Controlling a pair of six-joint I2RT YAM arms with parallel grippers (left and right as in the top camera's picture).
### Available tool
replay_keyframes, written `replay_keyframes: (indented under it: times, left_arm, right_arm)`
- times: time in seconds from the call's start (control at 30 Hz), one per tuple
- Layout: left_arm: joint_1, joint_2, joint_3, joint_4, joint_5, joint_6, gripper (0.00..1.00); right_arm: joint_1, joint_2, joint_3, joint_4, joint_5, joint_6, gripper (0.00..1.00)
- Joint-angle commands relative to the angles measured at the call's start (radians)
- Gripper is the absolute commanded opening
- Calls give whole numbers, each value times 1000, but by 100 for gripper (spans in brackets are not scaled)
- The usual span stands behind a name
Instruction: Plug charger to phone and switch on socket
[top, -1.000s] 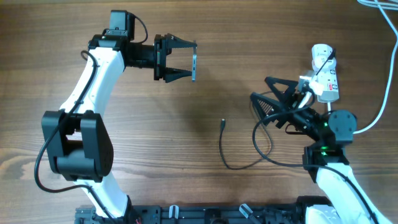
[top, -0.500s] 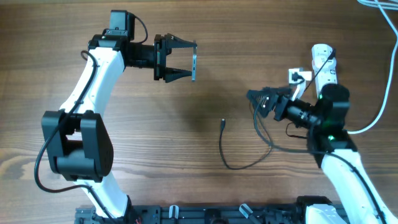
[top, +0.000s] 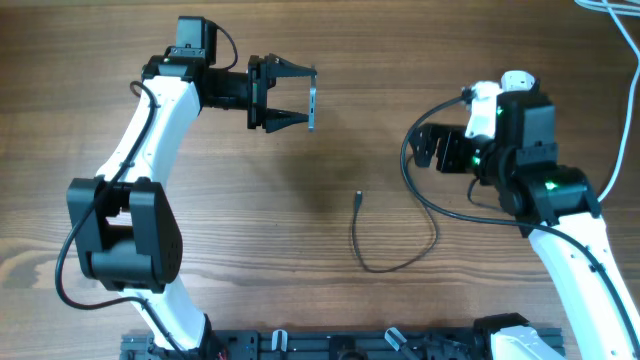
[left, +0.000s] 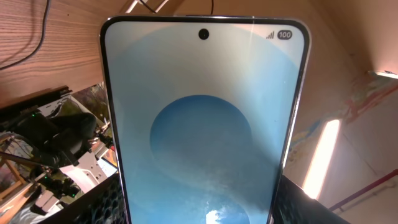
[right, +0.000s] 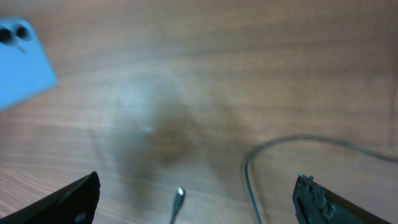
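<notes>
My left gripper (top: 303, 100) is shut on the phone (top: 313, 98) and holds it edge-on above the table. In the left wrist view the phone's lit blue screen (left: 202, 118) fills the frame between the fingers (left: 202, 208). The charger, a thin black cable (top: 392, 264), loops on the table with its plug tip (top: 358, 198) free. My right gripper (top: 424, 147) is open and empty, above and to the right of the tip. The right wrist view shows the tip (right: 178, 202) between the open fingers (right: 199, 199), the cable (right: 249, 177) and the phone's back (right: 22, 68). The socket (top: 517, 79) is mostly hidden by my right arm.
A thick white lead (top: 625, 120) runs down the far right edge of the wooden table (top: 250, 220). A black rail (top: 330, 343) lies along the front edge. The black cable arcs up around the right gripper (top: 408, 170).
My right arm has dipped a little and turned beside the socket, and its gripper now faces left over the cable. The left arm and the phone have not moved.
</notes>
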Motion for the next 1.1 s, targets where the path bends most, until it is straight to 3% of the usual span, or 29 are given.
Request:
replay_keyframes:
  times: [0.0, 0.13, 0.47, 0.77, 1.07]
  left_arm:
    - [5, -32, 22, 3, 32, -2, 61]
    - [5, -32, 22, 3, 31, -2, 61]
    - [5, -32, 22, 3, 31, -2, 61]
    - [5, -32, 22, 3, 31, -2, 62]
    - [5, -32, 22, 3, 31, -2, 62]
  right_arm:
    - [5, 10, 22, 33, -130, 93, 100]
    - [5, 16, 17, 60, -130, 240, 100]
    - [5, 19, 17, 42, -130, 177, 99]
    - [5, 19, 17, 34, -130, 129, 82]
    - [6, 19, 17, -5, -103, 127, 81]
